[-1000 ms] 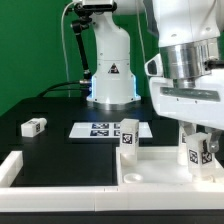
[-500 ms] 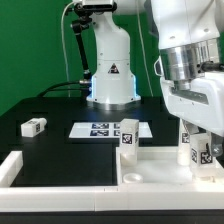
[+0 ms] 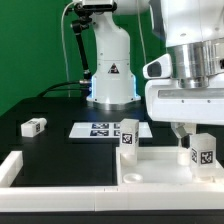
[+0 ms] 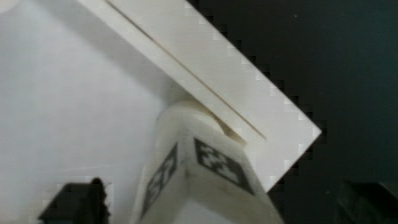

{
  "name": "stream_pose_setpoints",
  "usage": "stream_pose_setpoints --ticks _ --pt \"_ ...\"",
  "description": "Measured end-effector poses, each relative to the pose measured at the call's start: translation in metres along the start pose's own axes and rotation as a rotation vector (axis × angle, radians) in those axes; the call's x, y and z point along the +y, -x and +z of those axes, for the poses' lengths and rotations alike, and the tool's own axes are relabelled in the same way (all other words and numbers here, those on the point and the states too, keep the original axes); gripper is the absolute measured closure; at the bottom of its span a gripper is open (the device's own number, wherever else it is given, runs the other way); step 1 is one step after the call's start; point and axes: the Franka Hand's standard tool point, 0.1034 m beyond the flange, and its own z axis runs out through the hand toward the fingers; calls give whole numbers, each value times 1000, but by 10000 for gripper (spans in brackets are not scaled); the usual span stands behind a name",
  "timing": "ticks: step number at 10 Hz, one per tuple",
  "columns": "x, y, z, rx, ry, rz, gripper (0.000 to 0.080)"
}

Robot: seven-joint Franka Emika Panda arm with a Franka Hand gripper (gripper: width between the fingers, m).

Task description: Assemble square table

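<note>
Down at the end effector (image 3: 193, 131), the two fingers (image 4: 75, 201) stand spread apart, and in the wrist view they straddle an upright tagged leg (image 4: 205, 165) with a gap showing on each side. It is open and grips nothing. In the exterior view it hangs directly over that same leg (image 3: 200, 152), its tips about level with the leg's top; whether they touch it cannot be told from there.

This leg stands at a corner of the white square tabletop (image 3: 165, 170), which lies flat on the black bench (image 3: 60, 145) toward the exterior view's right. The wrist view shows the tabletop's (image 4: 71, 100) flat face and pale edge running to that corner, with dark bench (image 4: 338, 50) beyond.

A second leg (image 3: 128, 135) stands upright at the tabletop's far corner, toward the exterior view's left and well clear of the fingers. A third leg (image 3: 33, 126) lies loose on the bench, well apart at the exterior view's left. The marker board (image 3: 98, 129) lies flat between those two legs. A low white border bar (image 3: 12, 166) lines the near left edge, and the arm's white base (image 3: 110, 70) rises behind.
</note>
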Motion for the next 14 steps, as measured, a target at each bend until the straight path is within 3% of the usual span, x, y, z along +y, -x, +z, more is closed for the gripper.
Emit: stream_pose_setpoints --ticks 1,3,4,5,6,7,8,11,12,13,14 --pt "1 -1 1 18 19 -219 150" --pt "1 -1 3 60 33 -578 150" --pt "2 0 5 54 33 -605 150" --pt "2 0 5 55 33 -584 277" --pt "2 0 5 54 33 -584 277" --pt "2 0 5 54 32 -575 440" --pt "3 0 6 54 31 -495 508" --pt "3 0 6 53 24 -198 508" --pt "3 3 6 44 45 40 508" --pt "1 3 7 41 48 261 508" --pt "2 0 8 28 24 449 508"
